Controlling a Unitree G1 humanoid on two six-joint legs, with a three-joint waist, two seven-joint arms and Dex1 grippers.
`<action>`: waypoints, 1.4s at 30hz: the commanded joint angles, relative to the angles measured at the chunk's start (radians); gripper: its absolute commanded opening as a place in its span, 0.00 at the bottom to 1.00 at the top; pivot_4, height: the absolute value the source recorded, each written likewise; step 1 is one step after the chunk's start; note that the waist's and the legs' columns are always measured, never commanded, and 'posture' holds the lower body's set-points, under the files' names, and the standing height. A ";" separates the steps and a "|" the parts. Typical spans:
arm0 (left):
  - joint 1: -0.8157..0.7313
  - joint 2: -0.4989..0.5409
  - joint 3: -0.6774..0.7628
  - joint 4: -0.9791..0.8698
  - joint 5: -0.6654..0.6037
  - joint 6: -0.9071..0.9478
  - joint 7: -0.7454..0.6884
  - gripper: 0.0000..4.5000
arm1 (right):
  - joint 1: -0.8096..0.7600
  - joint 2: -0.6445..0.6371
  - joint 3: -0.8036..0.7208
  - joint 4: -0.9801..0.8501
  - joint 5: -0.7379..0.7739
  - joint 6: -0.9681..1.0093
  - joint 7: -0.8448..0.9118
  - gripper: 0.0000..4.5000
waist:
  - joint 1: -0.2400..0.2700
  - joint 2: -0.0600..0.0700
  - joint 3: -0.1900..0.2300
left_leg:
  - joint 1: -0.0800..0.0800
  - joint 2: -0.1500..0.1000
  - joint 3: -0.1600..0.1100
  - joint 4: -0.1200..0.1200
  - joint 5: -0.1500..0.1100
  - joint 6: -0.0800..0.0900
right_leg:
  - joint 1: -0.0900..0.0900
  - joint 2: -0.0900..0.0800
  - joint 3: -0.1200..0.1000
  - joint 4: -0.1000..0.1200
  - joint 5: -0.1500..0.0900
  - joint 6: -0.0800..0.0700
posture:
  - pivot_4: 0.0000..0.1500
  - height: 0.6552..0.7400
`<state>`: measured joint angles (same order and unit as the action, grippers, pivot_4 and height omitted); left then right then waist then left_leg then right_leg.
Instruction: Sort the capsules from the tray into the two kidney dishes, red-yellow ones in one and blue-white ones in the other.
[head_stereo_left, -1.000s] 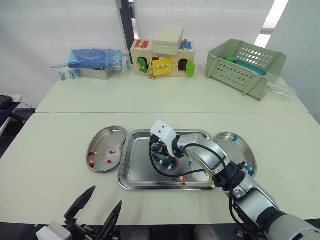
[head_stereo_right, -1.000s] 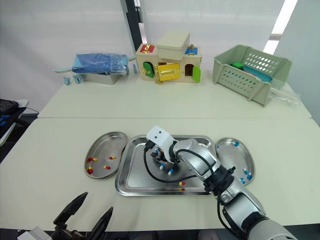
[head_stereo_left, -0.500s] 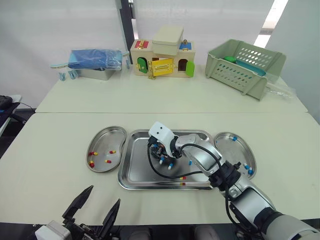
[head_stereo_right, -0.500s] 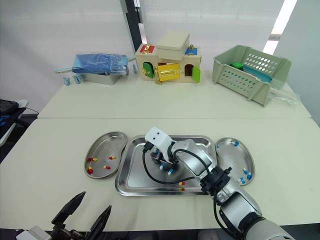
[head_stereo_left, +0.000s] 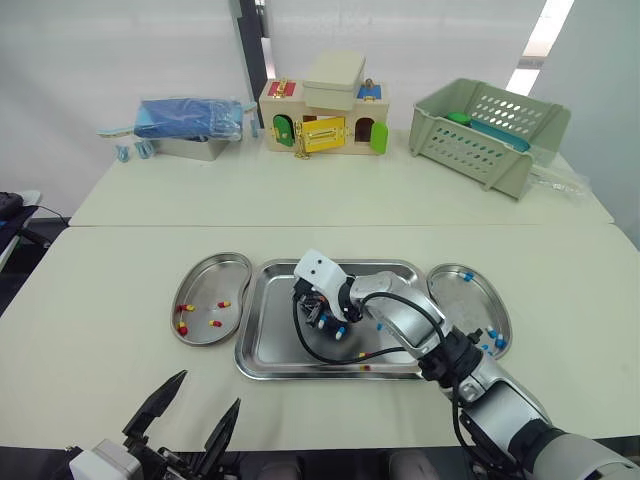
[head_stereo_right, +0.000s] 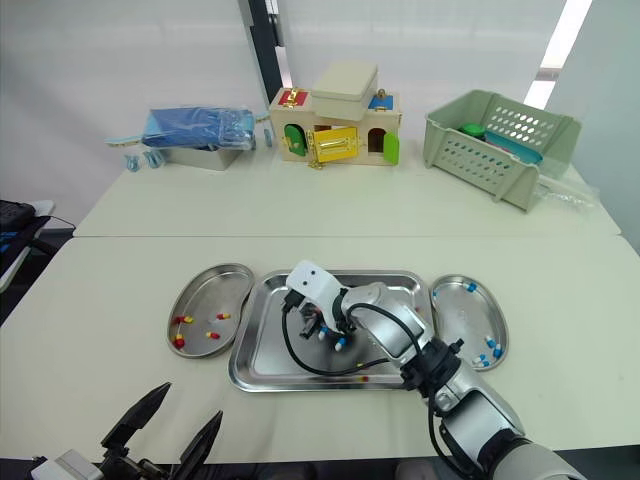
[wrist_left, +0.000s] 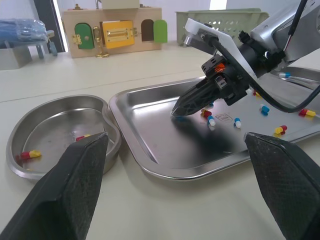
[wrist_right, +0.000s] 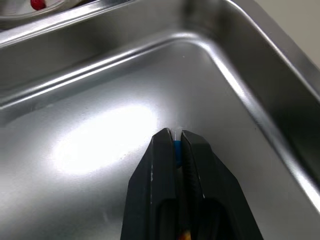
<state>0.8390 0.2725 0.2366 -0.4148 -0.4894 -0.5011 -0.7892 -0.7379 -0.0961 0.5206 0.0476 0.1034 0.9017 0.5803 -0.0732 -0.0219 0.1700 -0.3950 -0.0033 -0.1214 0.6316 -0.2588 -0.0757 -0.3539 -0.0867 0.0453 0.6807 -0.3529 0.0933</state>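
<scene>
My right gripper (head_stereo_left: 316, 316) reaches down into the steel tray (head_stereo_left: 265, 345), its tips at the tray floor left of centre. In the right wrist view its fingers (wrist_right: 162, 150) are pressed together with a blue-white capsule (wrist_right: 176, 147) pinched between them. Several more capsules (head_stereo_left: 342, 329) lie just right of it, and red-yellow ones (head_stereo_left: 366, 366) near the tray's front rim. The left kidney dish (head_stereo_left: 215, 280) holds red-yellow capsules (head_stereo_left: 184, 307). The right kidney dish (head_stereo_left: 462, 290) holds blue-white capsules (head_stereo_left: 490, 338). My left gripper (head_stereo_left: 195, 418) hovers open at the table's near edge, holding nothing.
On the far table stand a wooden latch box (head_stereo_left: 322, 118), a green plastic basket (head_stereo_left: 488, 130) and a blue bag on a steel container (head_stereo_left: 190, 125). A seam (head_stereo_left: 150, 225) divides the two tables.
My right gripper has shifted a little to the left inside the tray and sits lower, tips at the floor. The left gripper has stayed put.
</scene>
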 joint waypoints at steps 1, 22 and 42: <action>-0.003 0.030 -0.009 -0.026 -0.013 -0.009 -0.031 1.00 | 0.023 -0.033 -0.088 -0.147 0.078 -0.044 0.077 0.00 | 0.001 0.000 0.000 | 0.000 0.000 0.000 0.000 0.000 0.000 | 0.000 0.000 0.000 0.000 0.000 0.000 | 1.00 1.00; -0.200 0.235 -0.112 0.035 -0.125 -0.038 -0.366 1.00 | 0.667 -0.772 -0.760 -0.510 0.314 -0.239 0.399 0.00 | 0.039 0.003 0.000 | 0.001 0.000 0.001 0.002 0.000 0.000 | 0.005 0.000 -0.002 -0.002 0.000 0.000 | 1.00 1.00; -0.233 0.204 -0.115 0.017 -0.110 0.002 -0.316 1.00 | 0.727 -0.800 -0.748 -0.389 0.256 -0.352 0.381 0.00 | 0.041 0.003 0.000 | 0.006 0.000 0.000 0.002 0.000 0.000 | 0.012 0.000 -0.002 -0.004 0.000 0.000 | 1.00 1.00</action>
<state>0.6052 0.4796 0.1185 -0.3745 -0.6021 -0.5016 -1.1184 -0.0069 -0.8764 -0.2144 -0.3376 0.3621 0.5720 0.9570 -0.0325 -0.0187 0.1701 -0.3892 -0.0029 -0.1211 0.6332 -0.2589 -0.0756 -0.3414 -0.0867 0.0429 0.6765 -0.3531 0.0935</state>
